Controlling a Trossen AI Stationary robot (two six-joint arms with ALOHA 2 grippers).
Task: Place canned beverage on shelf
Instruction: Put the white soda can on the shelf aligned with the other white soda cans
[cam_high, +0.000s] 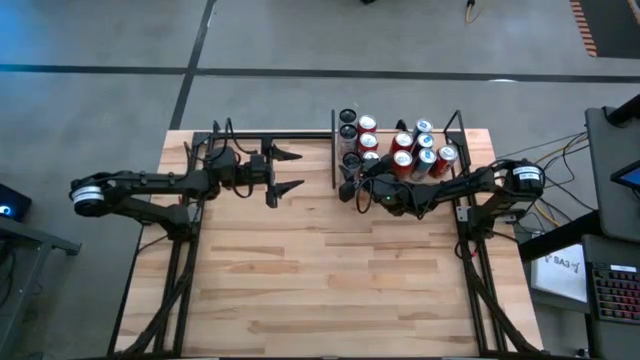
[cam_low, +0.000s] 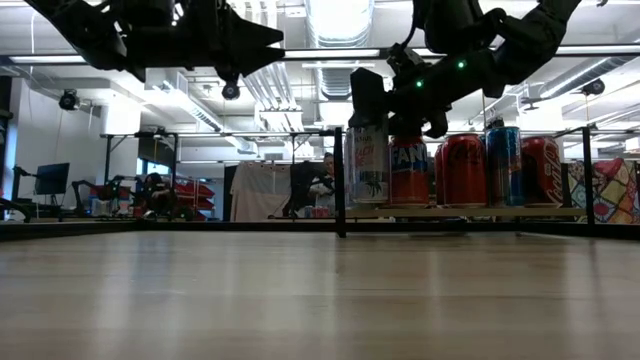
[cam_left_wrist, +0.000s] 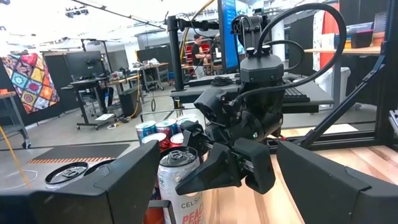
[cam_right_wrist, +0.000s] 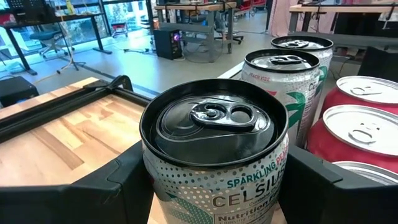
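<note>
A white Celsius can with a black top (cam_right_wrist: 214, 186) stands upright at the near left corner of the shelf (cam_low: 470, 211), between the fingers of my right gripper (cam_low: 380, 95). That gripper reaches in from the table's right and is shut on the can. The same can (cam_low: 367, 165) has its base level with the other cans on the board. The gripper partly hides it in the high view. My left gripper (cam_high: 295, 171) hangs open and holds nothing. It is above the table left of the shelf and points toward it. My right gripper pinches the can's upper wall just under the rim (cam_right_wrist: 148, 180), one finger on each side. The fingers come in level from the table's right. The can is upright with its base at the board's level; I cannot tell whether it rests on the board.
Two more white cans (cam_right_wrist: 283, 81) stand in a row behind the held one. Several red and blue cans (cam_high: 415, 150) crowd the shelf's right part. A black upright post (cam_low: 339, 180) stands just left of the held can. Bare wooden tabletop (cam_high: 330, 280) spreads toward the near edge.
</note>
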